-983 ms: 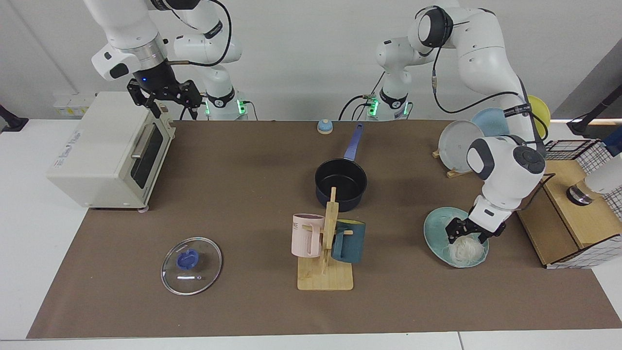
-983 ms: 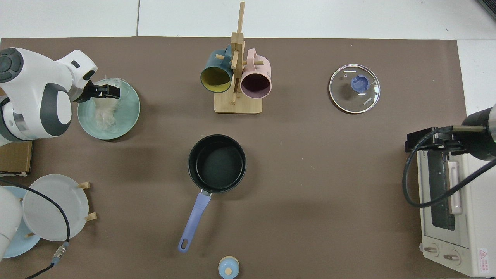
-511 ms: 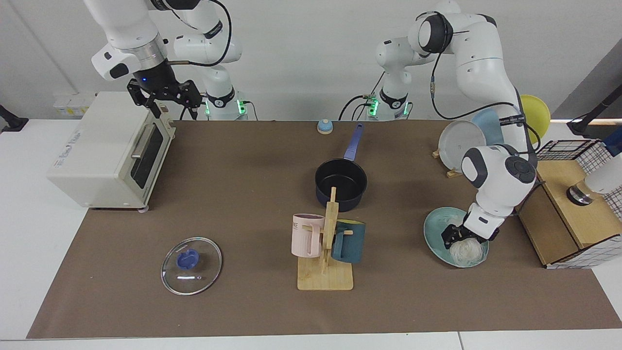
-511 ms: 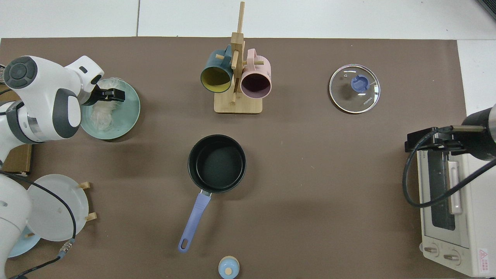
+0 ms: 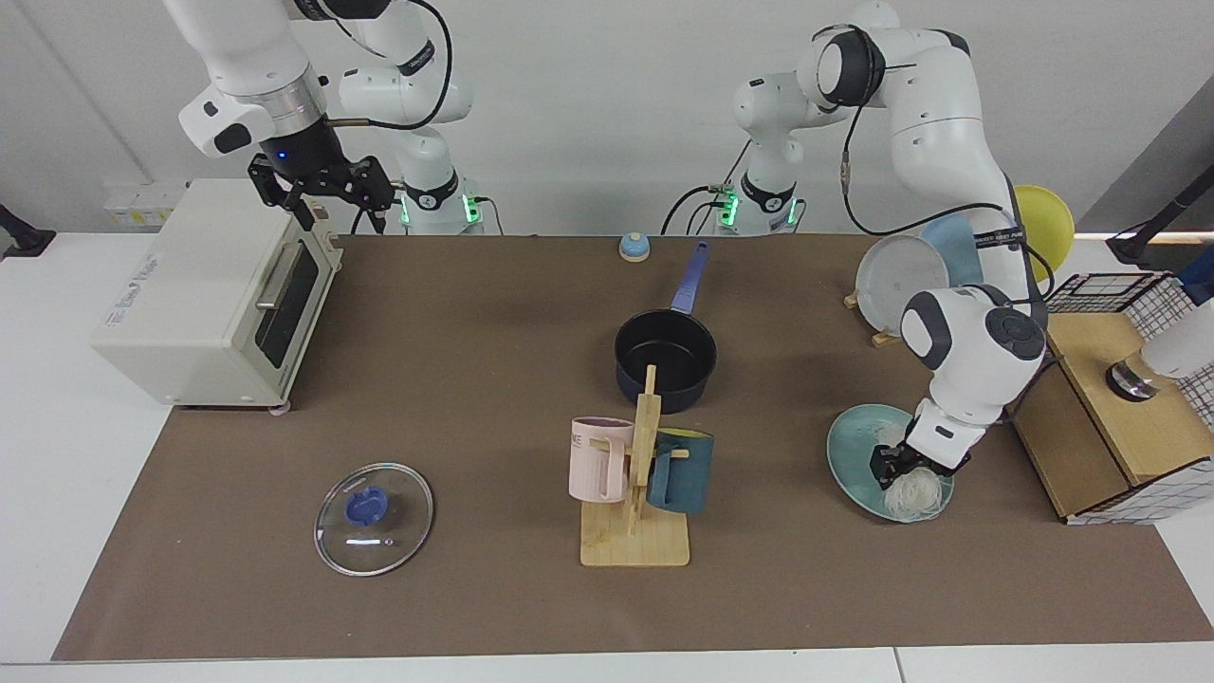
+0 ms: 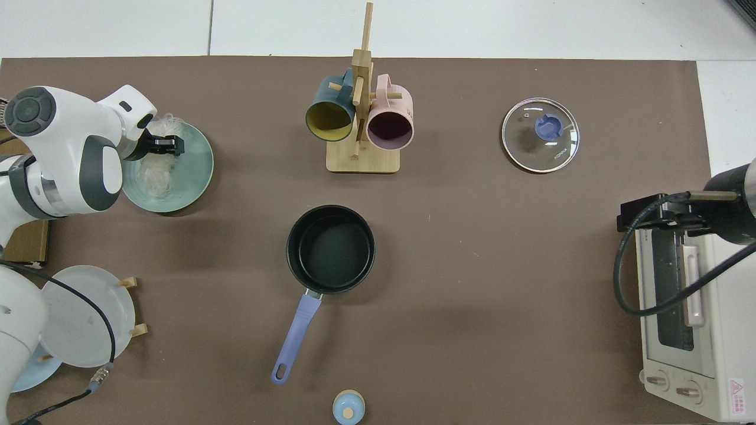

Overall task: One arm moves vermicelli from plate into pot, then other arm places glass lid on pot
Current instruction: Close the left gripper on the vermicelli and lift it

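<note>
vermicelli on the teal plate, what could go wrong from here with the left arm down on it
1. The vermicelli is a loose tangle on the plate; the left tool may lift only part, leaving strands behind.
2. The mug rack stands in front of the pot in the facing view; a low carry could snag trailing strands on it.
3. The glass lid lies flat, far from the right tool waiting above the toaster oven.
</note>
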